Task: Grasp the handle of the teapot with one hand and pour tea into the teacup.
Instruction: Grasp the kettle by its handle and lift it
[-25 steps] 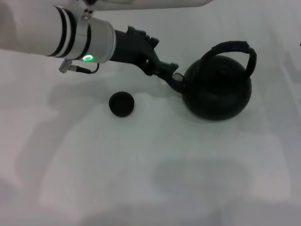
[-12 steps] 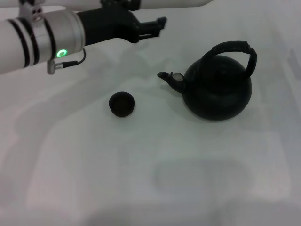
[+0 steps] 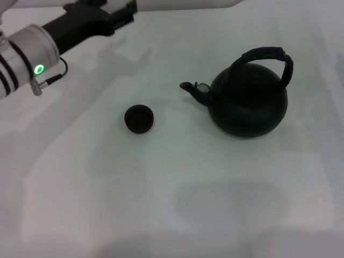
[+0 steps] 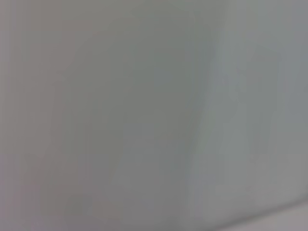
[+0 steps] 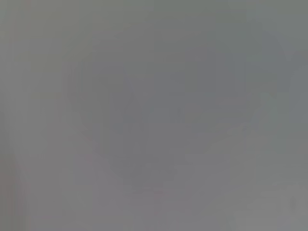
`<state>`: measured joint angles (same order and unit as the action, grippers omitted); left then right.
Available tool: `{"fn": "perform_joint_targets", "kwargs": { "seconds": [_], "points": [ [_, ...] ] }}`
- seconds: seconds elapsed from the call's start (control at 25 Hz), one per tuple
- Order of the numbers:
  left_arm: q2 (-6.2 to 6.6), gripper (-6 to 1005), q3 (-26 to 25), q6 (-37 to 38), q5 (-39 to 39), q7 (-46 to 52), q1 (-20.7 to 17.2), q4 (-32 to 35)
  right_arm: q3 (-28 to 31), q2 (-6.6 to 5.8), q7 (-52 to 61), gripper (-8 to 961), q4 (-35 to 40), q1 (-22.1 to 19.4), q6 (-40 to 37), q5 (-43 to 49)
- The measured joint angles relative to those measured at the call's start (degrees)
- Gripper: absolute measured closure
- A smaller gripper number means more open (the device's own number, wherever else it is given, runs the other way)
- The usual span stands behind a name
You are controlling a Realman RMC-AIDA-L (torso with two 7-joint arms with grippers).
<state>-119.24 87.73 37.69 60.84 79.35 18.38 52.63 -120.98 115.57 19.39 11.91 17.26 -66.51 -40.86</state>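
Note:
In the head view the black round teapot point(image 3: 248, 105) stands upright on the white table, right of centre, with its spout point(image 3: 192, 88) pointing left. Its thick arched handle point(image 3: 267, 54) loops over the top, and nothing holds it. The tiny dark teacup point(image 3: 139, 119) stands left of the spout, a short gap away. My left gripper point(image 3: 130, 8), black on a white-and-silver arm with a green light point(image 3: 38, 69), hangs at the top left, well away from the cup and the pot. The right gripper is out of view.
The white table point(image 3: 177, 204) stretches bare in front of the cup and pot. Both wrist views show only a plain grey surface with no objects.
My left arm has drawn back from beside the teapot's spout, up and to the left, toward the top-left corner. The teapot and teacup have not moved.

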Motion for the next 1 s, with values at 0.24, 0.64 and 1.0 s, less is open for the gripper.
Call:
{"fn": "perform_joint_targets", "kwargs": {
  "seconds": [0.24, 0.64, 1.0],
  "points": [
    [0.01, 198, 0.0, 14.1, -31.1, -29.3, 0.6, -13.1, -0.1, 0.00, 1.3, 98, -0.1, 0.0, -0.5, 0.2],
    [-0.28, 199, -0.1, 27.1, -57.3, -44.7, 2.4, -32.5, -2.8, -0.19, 7.6, 98, -0.1, -1.3, -5.7, 0.4],
    [-0.44, 198, 0.1, 27.4, -65.0, -45.7, 0.9, -37.3, -6.9, -1.09, 22.1, 98, -7.3, -2.1, -20.0, 11.4]
  ]
}}
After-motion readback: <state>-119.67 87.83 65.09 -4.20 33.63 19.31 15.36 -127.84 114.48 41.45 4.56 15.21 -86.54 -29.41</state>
